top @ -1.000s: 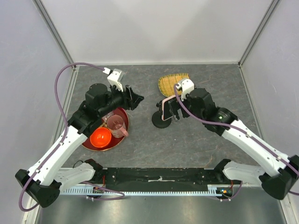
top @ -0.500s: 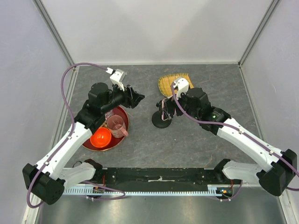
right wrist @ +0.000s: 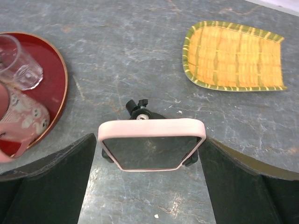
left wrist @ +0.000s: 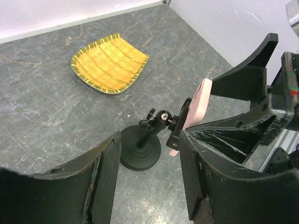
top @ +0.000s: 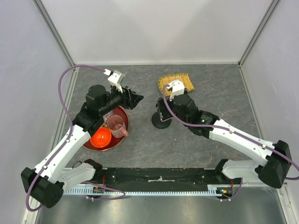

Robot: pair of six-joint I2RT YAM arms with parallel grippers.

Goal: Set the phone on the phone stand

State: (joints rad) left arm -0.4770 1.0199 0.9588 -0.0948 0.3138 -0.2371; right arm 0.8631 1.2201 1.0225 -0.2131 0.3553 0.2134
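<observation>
The phone (right wrist: 152, 148), black screen in a pale pink case, stands in the cradle of the black phone stand (left wrist: 140, 151) in the middle of the table. My right gripper (right wrist: 149, 140) reaches over it from the right, with a finger against each side of the phone. In the top view the right gripper (top: 164, 111) covers most of the phone, and the stand's round base (top: 159, 123) shows below it. My left gripper (top: 136, 99) is open and empty, hovering left of the stand and pointing at it. In the left wrist view the phone (left wrist: 200, 100) shows edge-on.
A red tray (top: 122, 135) at the left holds an orange bowl (top: 101, 137), a pink cup (top: 117, 125) and a clear glass (top: 108, 116). A yellow woven tray (top: 184, 81) lies behind the stand. Grey walls stand on three sides.
My right gripper has moved slightly left around the phone on the stand, and its wrist has swung over the stand. The left gripper has barely moved.
</observation>
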